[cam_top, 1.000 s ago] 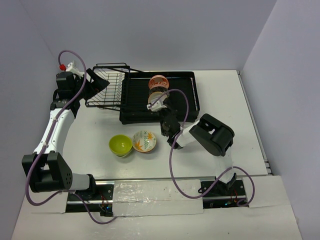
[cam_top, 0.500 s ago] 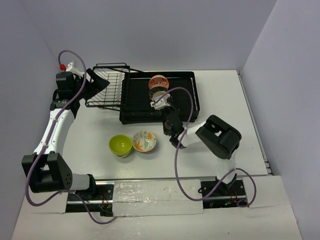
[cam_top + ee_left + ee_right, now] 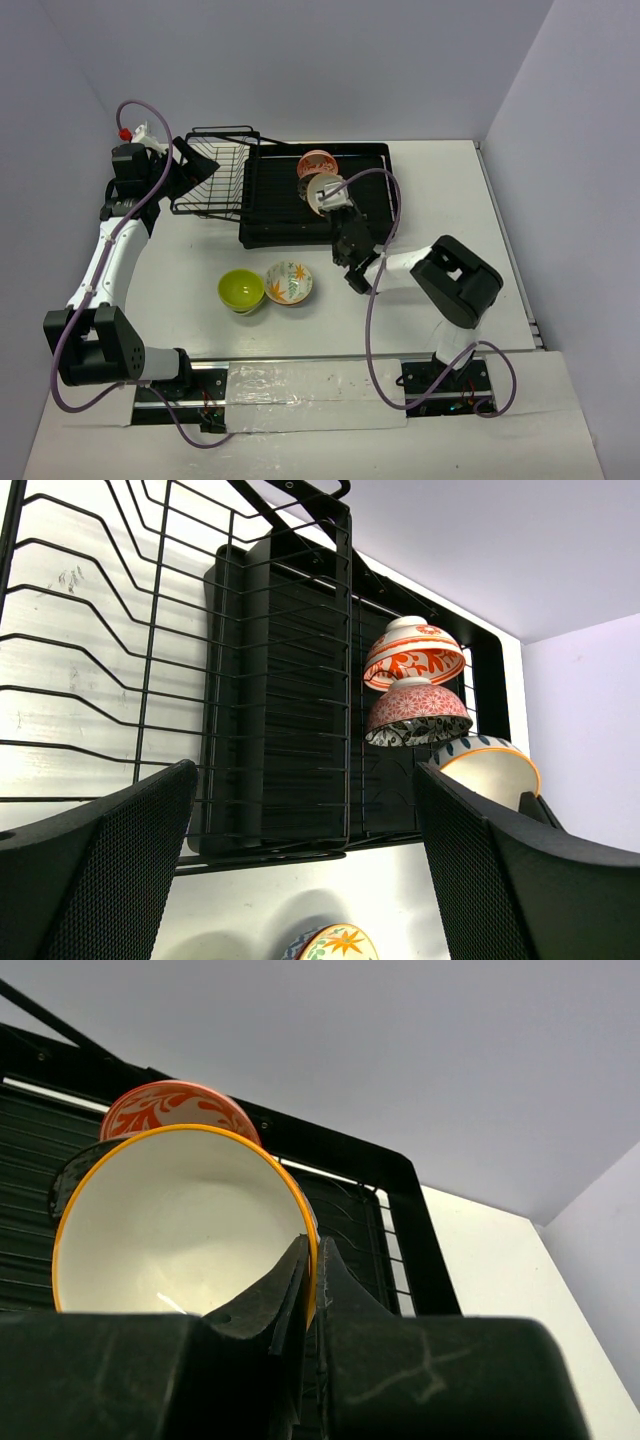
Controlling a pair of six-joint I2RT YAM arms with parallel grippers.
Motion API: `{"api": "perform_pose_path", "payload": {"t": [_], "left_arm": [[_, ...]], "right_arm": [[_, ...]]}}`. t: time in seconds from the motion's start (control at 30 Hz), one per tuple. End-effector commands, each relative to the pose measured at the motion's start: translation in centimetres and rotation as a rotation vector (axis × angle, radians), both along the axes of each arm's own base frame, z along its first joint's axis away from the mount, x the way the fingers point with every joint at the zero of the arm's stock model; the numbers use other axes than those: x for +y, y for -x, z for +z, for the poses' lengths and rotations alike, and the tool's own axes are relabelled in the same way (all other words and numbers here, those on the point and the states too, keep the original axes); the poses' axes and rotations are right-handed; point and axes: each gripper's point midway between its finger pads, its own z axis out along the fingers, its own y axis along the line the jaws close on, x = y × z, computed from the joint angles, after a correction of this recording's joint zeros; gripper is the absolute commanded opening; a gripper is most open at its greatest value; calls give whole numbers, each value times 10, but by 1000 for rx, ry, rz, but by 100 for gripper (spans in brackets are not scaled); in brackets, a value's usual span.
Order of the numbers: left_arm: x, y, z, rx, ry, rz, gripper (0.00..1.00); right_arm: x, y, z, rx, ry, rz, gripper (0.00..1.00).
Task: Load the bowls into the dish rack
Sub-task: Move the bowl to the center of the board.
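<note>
**A:** White table (image 3: 450, 200), grey walls all round. The right tool (image 3: 310, 1260) is clenched on the rim of the cream bowl (image 3: 170, 1215), one finger inside and one outside, over the dish rack (image 3: 270, 215).

**B:** What lies past it?

**A:** Two bowls stand on edge in the rack, directly beyond the tool. The red-orange bowl (image 3: 412, 652) is farthest, and the pink patterned bowl (image 3: 418, 712) is between it and the held one. The cream bowl is just beside the pink one; I cannot tell if they touch.

**B:** So what's the risk?

**A:** Pushing further forward could topple the standing pair like dominoes. A pinch on a thin rim also looks a weak hold. If it lets go before the bowl is seated, the bowl may roll or flop flat.

**B:** And the other arm?

**A:** The left tool (image 3: 190, 165) has its jaws wide apart and holds nothing. It is at the wire basket (image 3: 215, 185), well off to the right tool's left. The lime green bowl (image 3: 241, 289) and the leaf bowl (image 3: 289, 282) wait on the table to the left of the right tool.
</note>
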Motion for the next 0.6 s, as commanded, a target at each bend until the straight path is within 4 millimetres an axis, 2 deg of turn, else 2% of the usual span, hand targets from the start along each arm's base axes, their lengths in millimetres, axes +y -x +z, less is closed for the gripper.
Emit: {"api": "perform_pose_path", "payload": {"t": [0.0, 0.07, 0.13, 0.2, 0.23, 0.27, 0.3, 0.33, 0.37, 0.4, 0.43, 0.47, 0.5, 0.53, 0.57], "left_arm": [[-1, 2, 25, -76, 0, -10, 94], [-1, 3, 25, -77, 0, -10, 94], [-2, 3, 26, -80, 1, -13, 94], [-2, 3, 25, -77, 4, -15, 93], [-2, 3, 26, -78, 5, -15, 94], [-2, 3, 27, -81, 5, -15, 94], [-2, 3, 27, -83, 2, -16, 93], [-2, 3, 27, -85, 1, -14, 94], [-2, 3, 27, -85, -1, -12, 93], [-1, 3, 27, -86, -5, -7, 93], [-1, 3, 28, -85, -6, -7, 93], [-1, 3, 27, -83, -6, -7, 94], [-1, 3, 28, -85, -6, -9, 94], [-1, 3, 26, -82, -5, -9, 94], [-1, 2, 25, -79, -5, -9, 93]], "right_arm": [[-25, 11, 77, -212, -245, -44, 0], [-34, 14, 86, -219, -256, -74, 0], [-42, 17, 87, -203, -268, -97, 0], [-50, 23, 98, -209, -322, -111, 0], [-54, 24, 93, -173, -311, -135, 0], [-58, 28, 104, -178, -341, -139, 0], [-59, 30, 104, -165, -385, -135, 0], [-59, 30, 94, -102, -357, -141, 0], [-62, 36, 105, -97, -402, -128, 0], [-59, 37, 103, -70, -466, -109, 0], [-60, 40, 87, 18, -415, -115, 0], [-60, 46, 101, 22, -460, -87, 0], [-57, 50, 83, 113, -458, -82, 0], [-54, 56, 96, 130, -504, -34, 0], [-49, 61, 95, 164, -565, -11, 0]]}}
